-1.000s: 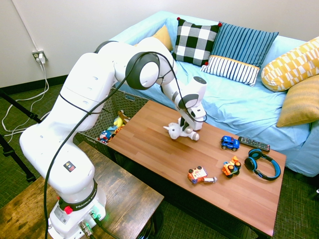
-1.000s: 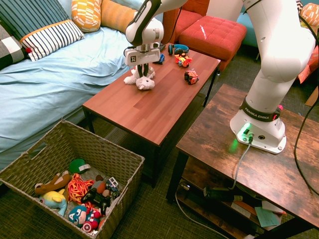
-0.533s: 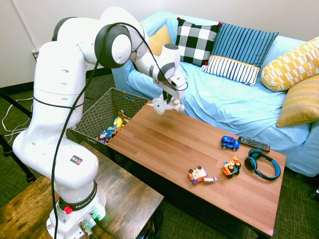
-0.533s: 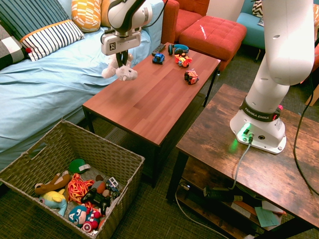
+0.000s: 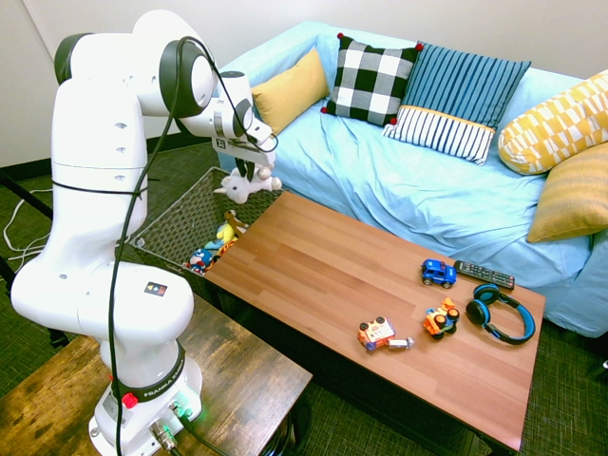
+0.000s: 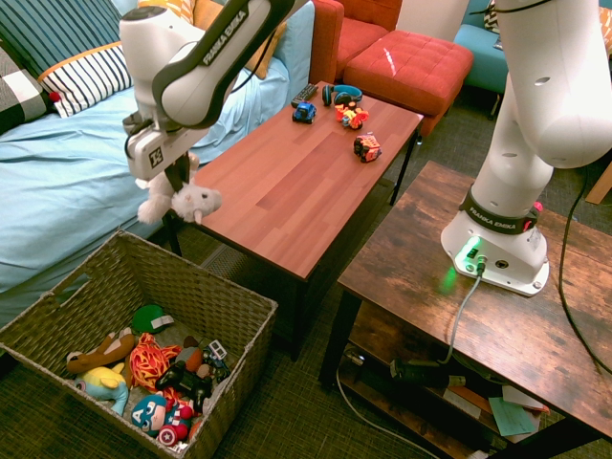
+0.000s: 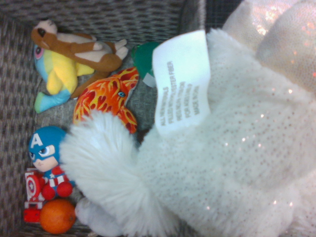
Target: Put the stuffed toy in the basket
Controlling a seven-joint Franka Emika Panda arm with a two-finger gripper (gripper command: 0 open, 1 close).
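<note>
Gripper (image 6: pixel 178 178) clamped on the toy (image 6: pixel 180 201), hanging in the air above the basket (image 6: pixel 57 304), off the table's (image 6: pixel 296 167) near end. Fingers pointing down, closed on the toy's upper part. In the second exterior view: toy's long axis roughly level, one fuzzy end toward the table, the other end with a limb drooping toward the sofa (image 6: pixel 67 163). Which end is the head, cannot tell. In the first exterior view: toy (image 5: pixel 247 184) below the gripper (image 5: pixel 249 169), over the basket (image 5: pixel 176 223), just past the table (image 5: pixel 380 285) corner, limbs dangling. No contact between toy and basket or table.

Wrist view: toy (image 7: pixel 222 163) filling most of the picture, white sparkly fabric, fluffy tuft, white sewn-in tag (image 7: pixel 181 81) with print sideways. Beyond it, basket floor (image 7: pixel 15 74) with a brown and yellow plush (image 7: pixel 74 49), an orange flame-patterned toy (image 7: pixel 106 96), a blue-masked figure (image 7: pixel 47 160), an orange ball (image 7: pixel 57 216).

On the table's far end, well apart from the gripper: blue car (image 5: pixel 438 274), two orange toy vehicles, headphones (image 5: pixel 501 313), remote (image 5: pixel 483 274). On the sofa (image 5: pixel 418 190): checked, striped and yellow cushions.
</note>
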